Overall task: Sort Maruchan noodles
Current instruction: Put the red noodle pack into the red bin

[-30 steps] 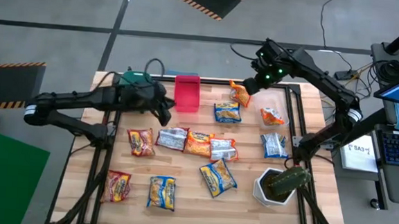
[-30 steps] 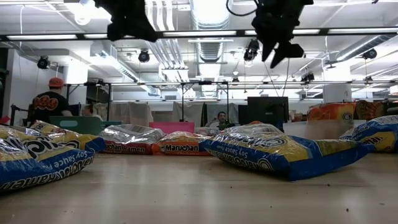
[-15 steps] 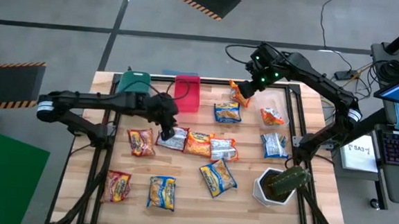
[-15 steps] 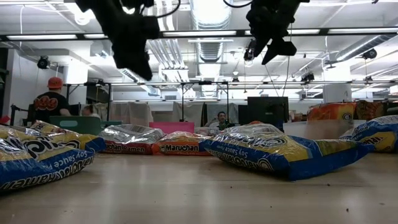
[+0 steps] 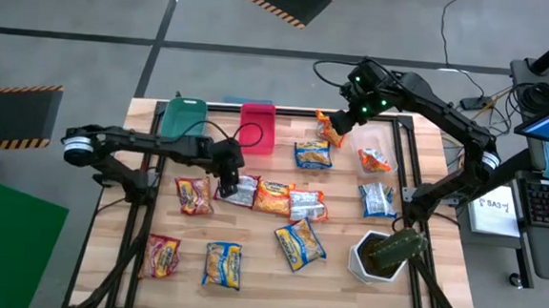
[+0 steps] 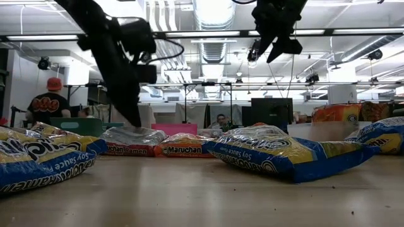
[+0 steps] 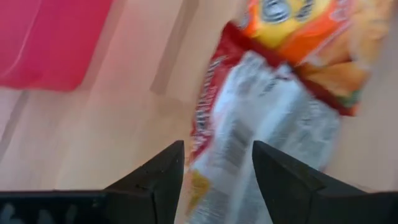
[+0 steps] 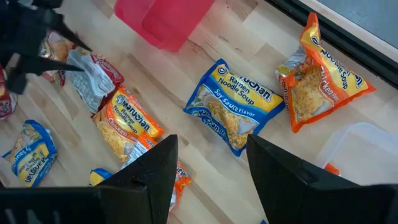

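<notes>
Descending: left gripper (image 7: 217, 180), fingers parted and holding nothing, straddles near end of silver packet (image 7: 261, 130); its long axis runs left to right. Right gripper (image 8: 211, 168) farther, also parted.

Wooden table (image 5: 338, 287) under scattered noodle packets (image 5: 299, 243)

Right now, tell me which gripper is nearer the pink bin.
Left. The left gripper sits just below-left of the pink bin, over a silver packet; the right gripper hangs farther off to its right.
</notes>
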{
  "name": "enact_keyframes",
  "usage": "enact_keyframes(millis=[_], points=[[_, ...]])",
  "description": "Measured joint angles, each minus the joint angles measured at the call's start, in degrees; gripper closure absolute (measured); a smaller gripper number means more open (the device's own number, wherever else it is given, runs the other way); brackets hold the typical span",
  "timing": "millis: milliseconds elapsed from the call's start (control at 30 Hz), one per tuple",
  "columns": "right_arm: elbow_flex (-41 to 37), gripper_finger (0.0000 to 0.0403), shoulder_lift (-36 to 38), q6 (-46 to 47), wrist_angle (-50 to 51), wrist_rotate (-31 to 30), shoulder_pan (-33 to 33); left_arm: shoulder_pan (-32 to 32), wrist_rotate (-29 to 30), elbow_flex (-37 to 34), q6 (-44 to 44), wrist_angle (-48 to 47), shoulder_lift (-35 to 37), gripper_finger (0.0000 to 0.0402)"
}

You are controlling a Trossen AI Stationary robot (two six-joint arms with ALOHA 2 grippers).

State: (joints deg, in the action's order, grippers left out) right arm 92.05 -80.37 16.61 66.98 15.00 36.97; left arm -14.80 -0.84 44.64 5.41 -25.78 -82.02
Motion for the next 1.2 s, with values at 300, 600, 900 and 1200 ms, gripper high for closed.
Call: enact_keyframes(millis=[300,600,900,1200], points=[[-0.02,0.0223,0.03,1.97,-0.10,-0.02,0.00,-0.86,-3.00,-3.03,-0.20,5.11,-3.08,0.0268],[-0.02,0.0223,0.03,2.46,-2.08,-0.02,0.00,-0.86,-4.44,-2.93,-0.42,4.96,-2.52,0.0392],[-0.02,0.0224,0.03,2.50,-2.59,-0.02,0.00,-0.77,-4.17,3.52,-1.28,3.07,4.60,0.0401],[-0.02,0.0225,0.03,2.50,-2.59,-0.02,0.00,-1.55,4.90,15.54,-7.58,1.82,9.62,0.0402]])
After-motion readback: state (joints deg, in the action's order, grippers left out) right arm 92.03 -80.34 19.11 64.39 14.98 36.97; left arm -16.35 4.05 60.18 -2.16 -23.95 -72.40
